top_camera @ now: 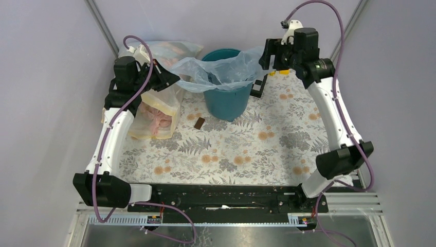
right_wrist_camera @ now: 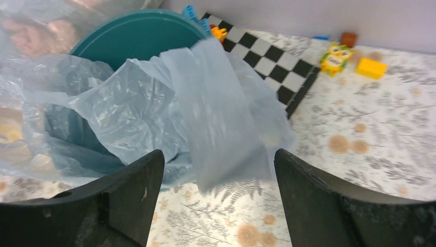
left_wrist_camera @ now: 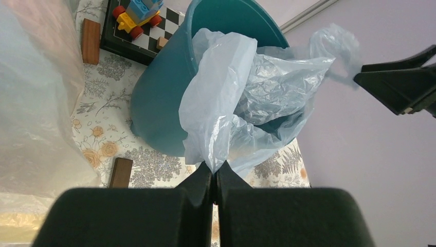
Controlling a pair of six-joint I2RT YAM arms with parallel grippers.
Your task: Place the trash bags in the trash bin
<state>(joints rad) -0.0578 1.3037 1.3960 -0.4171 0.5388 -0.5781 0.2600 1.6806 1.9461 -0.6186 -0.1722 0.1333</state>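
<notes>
The dark teal trash bin (top_camera: 226,103) stands upright at the back middle of the floral table. A pale blue, crinkly trash bag (top_camera: 221,69) lies partly inside it and spills over the rim on both sides. My left gripper (left_wrist_camera: 214,167) is shut on a pinch of the trash bag (left_wrist_camera: 247,92) just outside the trash bin (left_wrist_camera: 159,103). To the right of the bin, my right gripper (right_wrist_camera: 219,159) stands open. A loose flap of the trash bag (right_wrist_camera: 216,118) hangs in front of its fingers, touching neither.
A large cloudy bag stuffed with items (top_camera: 157,110) leans beside the left arm, and another clear bag (top_camera: 172,49) sits behind it. A checkerboard (right_wrist_camera: 277,62) with toys lies to the right of the bin. A brown block (top_camera: 199,123) and yellow blocks (right_wrist_camera: 373,67) lie on the cloth.
</notes>
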